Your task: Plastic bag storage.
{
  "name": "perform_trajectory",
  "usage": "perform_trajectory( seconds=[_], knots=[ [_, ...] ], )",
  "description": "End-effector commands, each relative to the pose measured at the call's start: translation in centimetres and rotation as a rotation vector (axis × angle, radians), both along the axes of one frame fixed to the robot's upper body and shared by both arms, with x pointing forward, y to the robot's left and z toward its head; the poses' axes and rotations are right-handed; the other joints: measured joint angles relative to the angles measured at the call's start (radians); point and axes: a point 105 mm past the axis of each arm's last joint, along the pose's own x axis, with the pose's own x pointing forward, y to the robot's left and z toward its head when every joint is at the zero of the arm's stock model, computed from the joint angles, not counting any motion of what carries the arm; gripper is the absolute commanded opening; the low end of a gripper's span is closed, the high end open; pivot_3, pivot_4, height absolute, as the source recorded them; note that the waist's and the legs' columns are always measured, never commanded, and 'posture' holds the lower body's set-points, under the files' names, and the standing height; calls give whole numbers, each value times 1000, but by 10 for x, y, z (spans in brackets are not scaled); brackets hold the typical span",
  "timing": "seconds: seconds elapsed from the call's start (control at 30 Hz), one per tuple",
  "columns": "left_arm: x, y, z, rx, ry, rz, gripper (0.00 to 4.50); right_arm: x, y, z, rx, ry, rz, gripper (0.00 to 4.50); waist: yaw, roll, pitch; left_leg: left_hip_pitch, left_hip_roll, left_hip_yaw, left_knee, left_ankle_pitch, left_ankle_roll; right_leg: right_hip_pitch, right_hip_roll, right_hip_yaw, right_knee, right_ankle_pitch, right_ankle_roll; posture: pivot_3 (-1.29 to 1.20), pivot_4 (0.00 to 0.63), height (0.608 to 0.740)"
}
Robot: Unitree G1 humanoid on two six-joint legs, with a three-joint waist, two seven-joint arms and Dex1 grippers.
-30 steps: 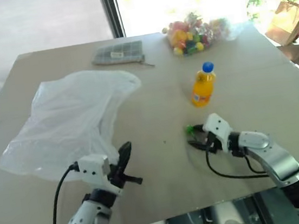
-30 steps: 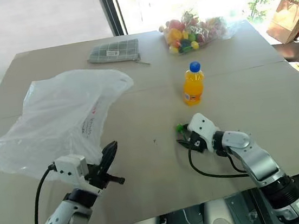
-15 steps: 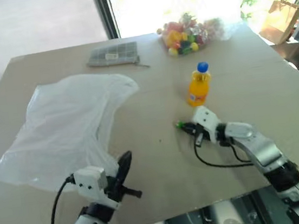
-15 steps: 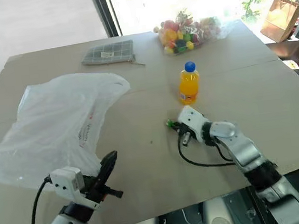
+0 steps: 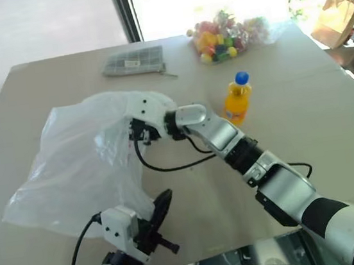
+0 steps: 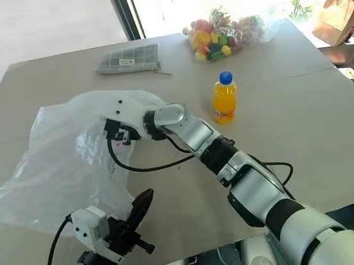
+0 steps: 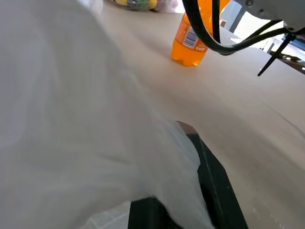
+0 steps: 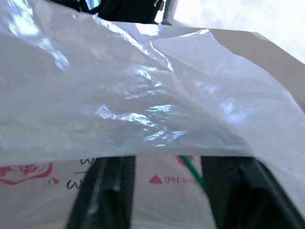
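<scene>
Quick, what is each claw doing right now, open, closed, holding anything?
Left claw: closed on the plastic bag.
Right claw: open, fingers spread inside the bag.

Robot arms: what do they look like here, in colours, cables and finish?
The right arm has silver-grey metallic links, black joints and a glossy white wrist housing; a black cable loops beneath it. The left tool has black fingers on a white boxy block, with a black cable trailing from it.

Right arm stretched across to left, tool (image 8: pixel 164 195) fingers parted; left tool (image 5: pixel 161 207) clamped shut, near body.
</scene>
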Motion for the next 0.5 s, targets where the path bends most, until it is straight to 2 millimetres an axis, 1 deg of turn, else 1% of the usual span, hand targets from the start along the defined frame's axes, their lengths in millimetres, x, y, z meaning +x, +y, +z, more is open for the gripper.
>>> perform_trajectory(
  seconds=[0.03,0.13,0.23,0.3,0.4,0.43,0.5],
  knots=[
    [0,-1,12,-22,-54,11,0,-11,-9,-19,31,63,6,3820,2,-2,-1,0,0,0,0,0,0,0,0,0,0,0,0,0,150,740],
    [1,1,15,-48,-60,24,0,-8,-47,-34,13,97,-36,3820,6,-1,0,-1,0,-1,0,0,0,0,1,0,1,0,0,0,150,740],
    [-1,0,15,-69,-58,12,0,-14,-86,-49,-40,116,-53,3820,6,-1,0,-1,0,-1,1,0,0,0,1,0,1,0,0,0,150,740],
    [-2,1,16,-91,-55,0,0,-17,-113,-59,-69,162,-109,3820,3,-1,-1,0,-1,0,1,0,0,1,1,0,1,0,0,0,150,740],
    [-4,1,19,-125,-53,-26,0,-15,-154,-72,-94,225,-247,3820,3,-1,-1,1,0,0,1,0,0,1,4,1,2,0,0,0,150,740],
    [-6,1,20,-133,-51,-42,0,-11,-173,-76,-97,247,-331,3820,4,-1,-1,1,0,0,1,0,0,0,4,1,2,0,0,0,150,740],
    [-9,0,22,-149,-49,-69,0,1,-211,-78,-90,291,-500,3820,3,0,0,1,1,-1,0,0,0,0,6,1,4,-1,0,0,150,740]
  ],
)
